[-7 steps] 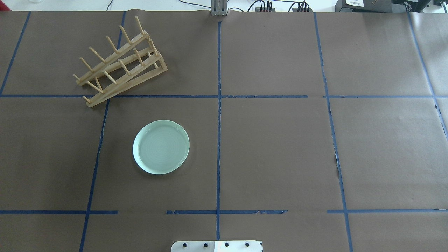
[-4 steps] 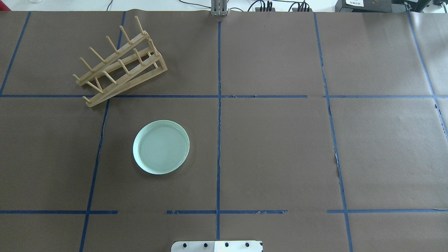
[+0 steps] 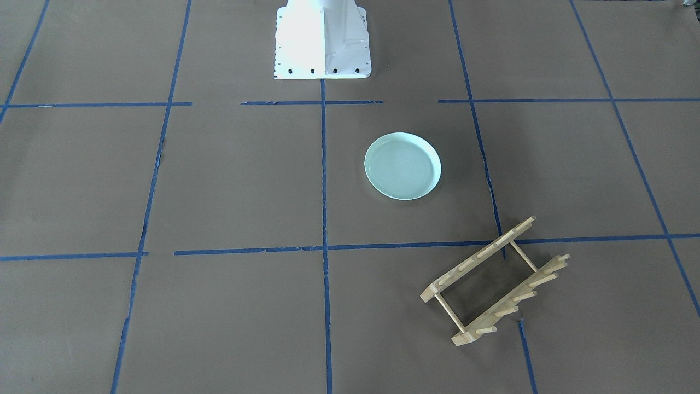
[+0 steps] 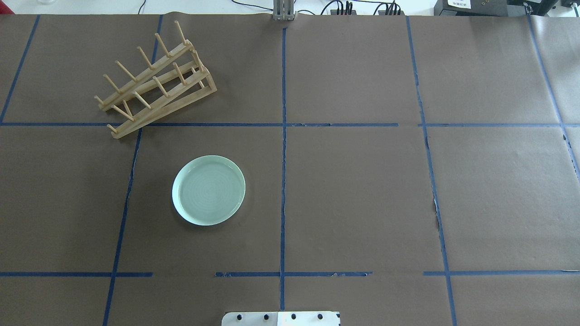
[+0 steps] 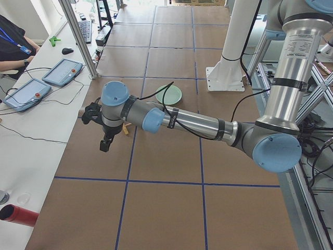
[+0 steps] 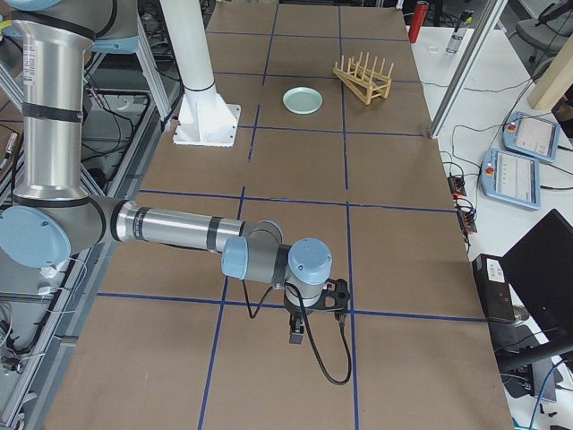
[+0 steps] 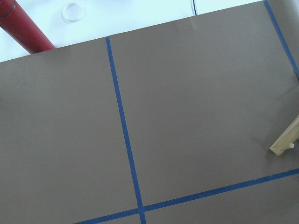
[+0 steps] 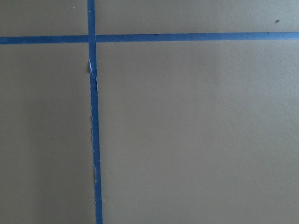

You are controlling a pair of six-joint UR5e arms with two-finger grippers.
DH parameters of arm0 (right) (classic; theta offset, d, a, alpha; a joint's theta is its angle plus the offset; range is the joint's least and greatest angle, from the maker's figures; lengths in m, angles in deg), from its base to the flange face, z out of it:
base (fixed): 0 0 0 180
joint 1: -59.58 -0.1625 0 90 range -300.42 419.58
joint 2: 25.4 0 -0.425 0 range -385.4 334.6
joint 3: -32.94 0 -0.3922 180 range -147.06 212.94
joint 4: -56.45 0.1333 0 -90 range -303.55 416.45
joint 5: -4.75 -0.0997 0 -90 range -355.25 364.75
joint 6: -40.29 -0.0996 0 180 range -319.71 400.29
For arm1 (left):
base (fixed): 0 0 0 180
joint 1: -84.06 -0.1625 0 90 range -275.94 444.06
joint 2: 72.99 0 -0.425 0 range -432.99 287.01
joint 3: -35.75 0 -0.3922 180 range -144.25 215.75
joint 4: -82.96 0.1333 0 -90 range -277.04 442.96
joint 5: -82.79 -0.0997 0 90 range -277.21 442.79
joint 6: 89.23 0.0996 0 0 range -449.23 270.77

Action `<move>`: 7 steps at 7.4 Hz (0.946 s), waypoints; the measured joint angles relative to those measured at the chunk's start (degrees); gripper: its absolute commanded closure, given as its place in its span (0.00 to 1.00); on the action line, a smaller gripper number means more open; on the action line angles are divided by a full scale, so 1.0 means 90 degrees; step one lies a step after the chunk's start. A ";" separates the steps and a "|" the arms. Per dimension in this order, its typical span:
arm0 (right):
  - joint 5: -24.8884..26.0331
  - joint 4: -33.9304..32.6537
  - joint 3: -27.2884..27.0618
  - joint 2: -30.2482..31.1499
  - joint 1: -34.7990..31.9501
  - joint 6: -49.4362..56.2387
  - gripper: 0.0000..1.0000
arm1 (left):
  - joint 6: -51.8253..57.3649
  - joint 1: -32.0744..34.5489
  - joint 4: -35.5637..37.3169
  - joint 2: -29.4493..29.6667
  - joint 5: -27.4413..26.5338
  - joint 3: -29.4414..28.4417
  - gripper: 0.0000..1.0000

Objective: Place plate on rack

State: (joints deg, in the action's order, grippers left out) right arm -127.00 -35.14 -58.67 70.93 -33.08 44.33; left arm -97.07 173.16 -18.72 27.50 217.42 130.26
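Observation:
The pale mint-green plate [image 4: 208,190] lies flat on the brown table cover, left of centre; it also shows in the front view [image 3: 402,166] and the side views [image 5: 169,95] [image 6: 303,100]. The light-wood rack [image 4: 154,83] [image 3: 495,282] [image 6: 363,76] stands empty at the far left, apart from the plate; one rail end shows in the left wrist view [image 7: 286,140]. My left gripper [image 5: 105,143] hangs above the table near the rack. My right gripper [image 6: 296,338] hangs over the far right of the table. Both show only in side views, so I cannot tell whether they are open or shut.
The white robot base [image 3: 321,41] stands at the table's near edge. A red cylinder [image 7: 25,32] and a clear ring [image 7: 74,11] lie beyond the table's far edge, at the left. Control tablets [image 5: 62,72] and a seated person [image 5: 10,41] are on the operators' side.

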 measured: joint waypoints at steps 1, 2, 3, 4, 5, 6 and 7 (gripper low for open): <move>0.0000 0.0000 0.0000 -0.0001 -0.0003 -0.0001 0.00 | -0.0700 -0.0363 0.0158 -0.0035 -0.0131 0.0392 0.00; 0.0000 0.0000 -0.0002 0.0000 -0.0003 -0.0003 0.00 | -0.1606 -0.0912 0.0510 -0.0039 -0.0485 0.0912 0.00; 0.0000 0.0000 -0.0003 0.0000 -0.0002 -0.0002 0.00 | -0.2587 -0.1548 0.0949 0.0034 -0.0946 0.1420 0.00; 0.0000 0.0000 -0.0003 0.0000 -0.0002 -0.0002 0.00 | -0.3552 -0.2175 0.1352 0.0257 -0.1278 0.1752 0.00; 0.0000 0.0000 -0.0003 -0.0001 0.0000 -0.0003 0.00 | -0.4491 -0.2801 0.1752 0.0665 -0.1447 0.1872 0.00; 0.0000 0.0000 0.0000 0.0000 0.0002 -0.0002 0.00 | -0.5283 -0.3388 0.2208 0.1197 -0.1547 0.1839 0.00; 0.0000 0.0000 0.0000 0.0000 0.0003 0.0000 0.00 | -0.5959 -0.3892 0.2611 0.1750 -0.1618 0.1673 0.00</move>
State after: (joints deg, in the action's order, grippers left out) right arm -127.00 -35.14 -58.67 70.93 -33.06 44.33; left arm -150.70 138.13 4.78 43.25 202.86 145.31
